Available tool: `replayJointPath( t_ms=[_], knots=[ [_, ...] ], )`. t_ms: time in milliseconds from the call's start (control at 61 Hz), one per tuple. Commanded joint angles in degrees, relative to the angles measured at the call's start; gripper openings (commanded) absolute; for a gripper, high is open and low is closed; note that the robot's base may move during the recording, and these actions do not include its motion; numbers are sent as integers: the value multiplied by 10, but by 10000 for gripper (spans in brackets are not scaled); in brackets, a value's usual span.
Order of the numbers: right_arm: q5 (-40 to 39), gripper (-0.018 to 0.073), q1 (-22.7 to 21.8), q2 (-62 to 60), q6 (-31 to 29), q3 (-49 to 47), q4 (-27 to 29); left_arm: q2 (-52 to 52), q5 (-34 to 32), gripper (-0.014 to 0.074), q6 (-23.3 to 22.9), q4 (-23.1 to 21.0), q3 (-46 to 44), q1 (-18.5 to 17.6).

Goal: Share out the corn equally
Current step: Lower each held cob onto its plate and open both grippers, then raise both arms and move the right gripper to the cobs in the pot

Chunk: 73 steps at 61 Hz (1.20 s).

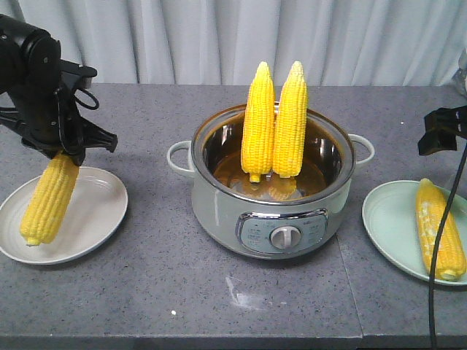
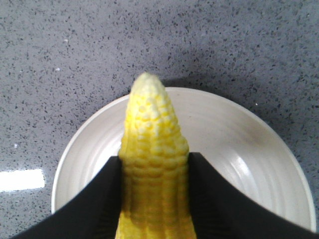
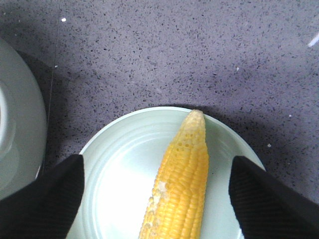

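Observation:
My left gripper (image 1: 67, 154) (image 2: 154, 167) is shut on a yellow corn cob (image 1: 47, 200) (image 2: 154, 129), gripping its narrow upper end. The cob slants down over the white plate (image 1: 98, 211) (image 2: 239, 144), its thick end low at the plate. Two more cobs (image 1: 258, 120) (image 1: 290, 120) stand upright in the pot (image 1: 219, 211) at the centre, leaning against its rim. Another cob (image 1: 439, 226) (image 3: 182, 184) lies on the pale green plate (image 1: 390, 219) (image 3: 119, 169) at the right. My right gripper (image 1: 440, 133) (image 3: 157, 167) hangs open above that plate, its fingers wide on either side of the cob and apart from it.
The pot has two side handles (image 1: 177, 157) and a front dial (image 1: 285, 236); its wall (image 3: 20, 124) shows at the left of the right wrist view. A black cable (image 1: 441, 240) hangs across the green plate. A grey curtain (image 1: 219, 36) backs the grey table (image 1: 182, 292).

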Motion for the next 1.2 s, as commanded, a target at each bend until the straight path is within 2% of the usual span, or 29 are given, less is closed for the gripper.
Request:
replayJointPath(
  t_ms=[0,131,393,574,1016,1180],
  knots=[
    [-23,567,-4,-24,0,-19,9,-27,-7,34,1,6,-15,1],
    [-25,567,-4,-24,0,-19,15,-27,-7,105,1,1,-15,1],
    [-24,567,-4,-24,-1,-19,16,-27,5,355,-13,0,-15,1],
    [-24,567,-4,-24,-1,-19,17,-27,11,480,-20,0,-15,1],
    [-46,567,-4,-67,-1,-19,28,-46,8,491,-14,0,-17,1],
    [-62,567,-4,-116,-20,-19,58,-86,-9,491,-14,-4,-17,1]
  ],
)
